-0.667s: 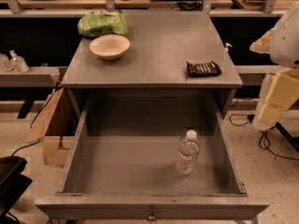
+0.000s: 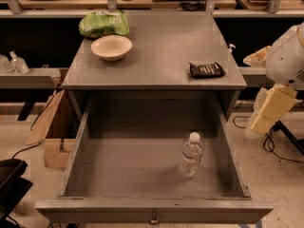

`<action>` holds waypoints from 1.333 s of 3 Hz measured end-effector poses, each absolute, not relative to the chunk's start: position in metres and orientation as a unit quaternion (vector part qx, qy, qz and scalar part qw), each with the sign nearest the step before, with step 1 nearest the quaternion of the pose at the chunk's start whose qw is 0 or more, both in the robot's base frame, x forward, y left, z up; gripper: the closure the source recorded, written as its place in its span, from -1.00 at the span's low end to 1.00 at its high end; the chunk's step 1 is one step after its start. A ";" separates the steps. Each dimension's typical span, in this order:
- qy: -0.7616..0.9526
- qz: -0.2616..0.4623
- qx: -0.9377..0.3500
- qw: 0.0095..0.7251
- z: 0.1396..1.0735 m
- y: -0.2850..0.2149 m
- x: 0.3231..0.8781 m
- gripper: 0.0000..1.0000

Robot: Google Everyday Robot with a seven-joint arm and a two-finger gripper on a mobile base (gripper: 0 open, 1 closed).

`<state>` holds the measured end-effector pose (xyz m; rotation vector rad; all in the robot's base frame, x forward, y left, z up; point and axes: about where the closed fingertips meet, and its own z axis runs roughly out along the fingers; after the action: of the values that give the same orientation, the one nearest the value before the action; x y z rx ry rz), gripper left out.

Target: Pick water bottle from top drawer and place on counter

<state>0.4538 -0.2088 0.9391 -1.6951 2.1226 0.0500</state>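
The water bottle (image 2: pixel 191 154), clear and ribbed with a white cap, stands upright in the right half of the open top drawer (image 2: pixel 76 160), close to its right wall. The drawer is pulled fully out, with a small pull on its front panel (image 2: pixel 153 218). The grey counter (image 2: pixel 161 46) lies above and behind it. My gripper (image 2: pixel 260 121) hangs at the end of the white and cream arm at the right edge, outside the drawer, to the right of and above the bottle, and holds nothing.
On the counter lie a cream bowl (image 2: pixel 111 47) and a green bag (image 2: pixel 104 23) at the back left, and a dark packet (image 2: pixel 206 70) at the right. Pump bottles (image 2: pixel 14 62) stand on a shelf at left. A cardboard box (image 2: pixel 52 127) and cables lie on the floor.
My arm and gripper have shifted slightly down and to the left, toward the drawer. The bottle and the counter items have not moved.
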 end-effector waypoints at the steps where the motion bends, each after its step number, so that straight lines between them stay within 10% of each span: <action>1: 0.739 0.070 -0.609 0.278 0.905 -0.203 0.459 -1.00; 4: 0.620 0.236 -0.572 0.484 0.828 -0.170 0.453 -1.00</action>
<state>0.4533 -0.1704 0.8282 -1.3921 1.5089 0.5742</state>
